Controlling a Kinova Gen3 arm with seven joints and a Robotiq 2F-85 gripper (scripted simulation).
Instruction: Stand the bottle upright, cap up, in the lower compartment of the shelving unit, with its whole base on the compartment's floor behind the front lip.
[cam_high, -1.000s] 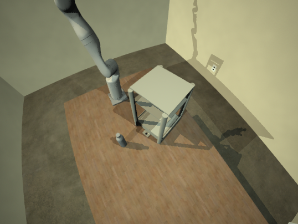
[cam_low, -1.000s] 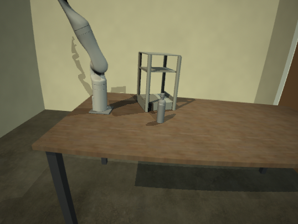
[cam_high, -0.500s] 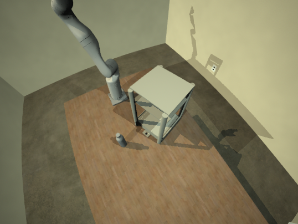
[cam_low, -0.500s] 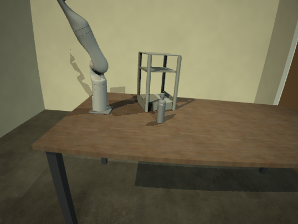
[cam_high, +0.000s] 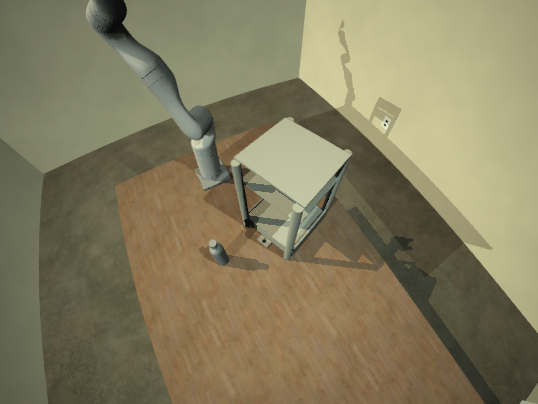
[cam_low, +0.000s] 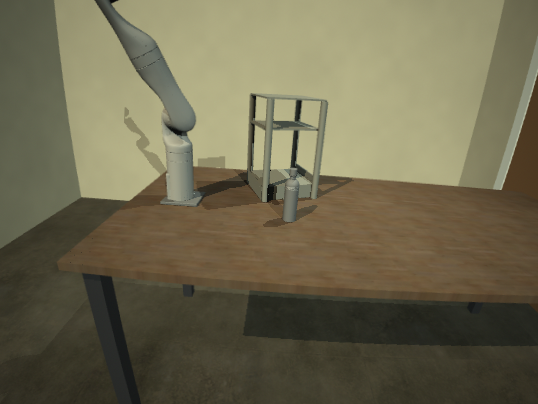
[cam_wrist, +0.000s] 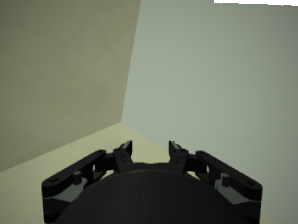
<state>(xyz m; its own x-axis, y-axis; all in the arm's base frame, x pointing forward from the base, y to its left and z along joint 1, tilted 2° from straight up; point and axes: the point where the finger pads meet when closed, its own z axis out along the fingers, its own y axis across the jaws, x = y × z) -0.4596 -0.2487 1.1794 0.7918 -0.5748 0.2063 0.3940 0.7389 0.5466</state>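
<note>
Fingers parted, nothing btwn them; wrist view has only walls & ceiling. Bottle (cam_high: 219, 253) (cam_low: 291, 202) upright on table (cam_high: 240, 320) (cam_low: 300, 250), cap up, near side of shelving unit (cam_high: 294, 232) (cam_low: 268, 150), outside it. Arm (cam_high: 165, 82) (cam_low: 162, 77) reaches up & left, so bottle prob. well below fingers, well apart. Done: nothing visible. Left: approach, grasp, lift over lip, set whole base in lower compartment, release.

The bottle (cam_high: 219, 253) (cam_low: 290, 201) is grey and cylindrical, with rounded shoulders, a short neck and a cap on top. It stands upright, cap up, on the wooden desk (cam_high: 250, 330) (cam_low: 310, 250), outside the shelving unit (cam_high: 295, 232) (cam_low: 267, 150), near its open lower compartment but apart from it. The shelving unit is pale grey, with round corner posts, a flat top board and a middle shelf, and stands upright.
</note>
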